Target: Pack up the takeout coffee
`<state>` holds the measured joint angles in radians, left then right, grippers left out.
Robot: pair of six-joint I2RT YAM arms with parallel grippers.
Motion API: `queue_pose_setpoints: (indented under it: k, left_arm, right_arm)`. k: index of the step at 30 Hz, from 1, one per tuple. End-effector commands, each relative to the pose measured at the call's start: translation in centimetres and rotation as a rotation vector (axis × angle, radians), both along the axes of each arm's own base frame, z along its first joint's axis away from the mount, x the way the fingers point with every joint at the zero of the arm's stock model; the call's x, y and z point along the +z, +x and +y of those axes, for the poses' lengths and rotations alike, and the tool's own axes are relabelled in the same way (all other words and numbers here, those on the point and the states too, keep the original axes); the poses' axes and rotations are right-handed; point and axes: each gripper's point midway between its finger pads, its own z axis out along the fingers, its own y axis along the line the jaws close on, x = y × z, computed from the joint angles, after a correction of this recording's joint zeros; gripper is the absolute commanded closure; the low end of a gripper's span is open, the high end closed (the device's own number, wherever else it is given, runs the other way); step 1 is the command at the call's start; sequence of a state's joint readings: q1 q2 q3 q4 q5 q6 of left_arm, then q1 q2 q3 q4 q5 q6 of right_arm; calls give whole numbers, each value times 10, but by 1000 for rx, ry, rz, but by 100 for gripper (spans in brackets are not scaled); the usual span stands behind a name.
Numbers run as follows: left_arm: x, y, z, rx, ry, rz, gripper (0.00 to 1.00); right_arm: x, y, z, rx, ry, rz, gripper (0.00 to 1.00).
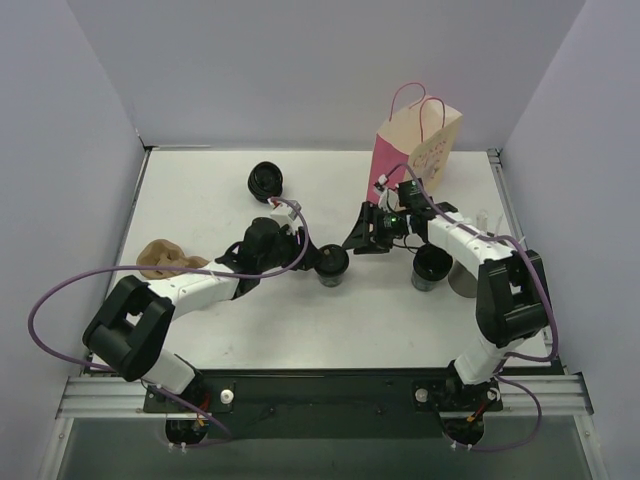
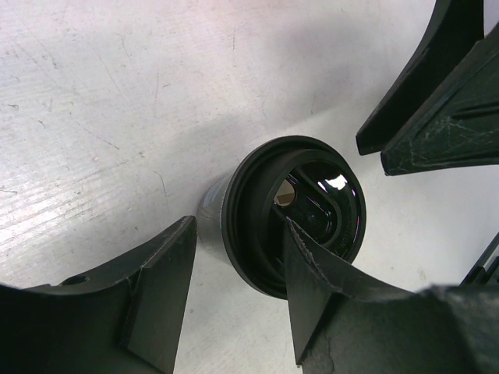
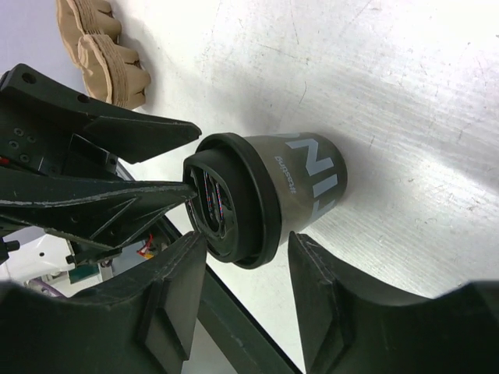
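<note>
One takeout coffee cup, grey with a black lid, stands upright at the table's middle. My left gripper is open just left of it, and my right gripper is open just right of it and slightly behind. In the left wrist view the cup sits just beyond my open left gripper, whose right finger overlaps the lid. In the right wrist view the cup sits just ahead of my open right gripper. A second cup stands by my right forearm. The pink paper bag stands upright at the back right.
A short ribbed black stack sits at the back, left of centre. A brown crumpled object lies under my left arm and also shows in the right wrist view. A grey cup is partly hidden behind my right arm.
</note>
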<state>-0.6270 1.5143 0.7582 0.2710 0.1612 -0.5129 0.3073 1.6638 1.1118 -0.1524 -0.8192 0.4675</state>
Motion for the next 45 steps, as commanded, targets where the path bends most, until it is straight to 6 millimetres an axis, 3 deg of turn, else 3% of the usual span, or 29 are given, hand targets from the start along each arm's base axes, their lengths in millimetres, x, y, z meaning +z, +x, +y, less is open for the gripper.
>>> queue_pose_setpoints:
  k: [1,6,15,25,32,45]
  left_arm:
    - [-91,-43,49,0,300,229,44]
    - [-90,-43,50,7,300,230,44]
    - [-94,-45,49,8,304,237,44]
    - [-98,-47,48,11,309,246,43]
    - [-108,-50,56,47,330,259,44]
    - [-119,-58,60,55,325,290,44]
  right_arm:
    - [3,5,2,29,5,1,55]
    - [-3,4,2,30,-3,11,60]
    - [-7,-2,9,60,9,12,56]
    - [-26,-6,16,76,-16,31,58]
    - [-62,-15,2,9,-3,76,73]
    - [-114,-44,-14,-24,-55,167,75]
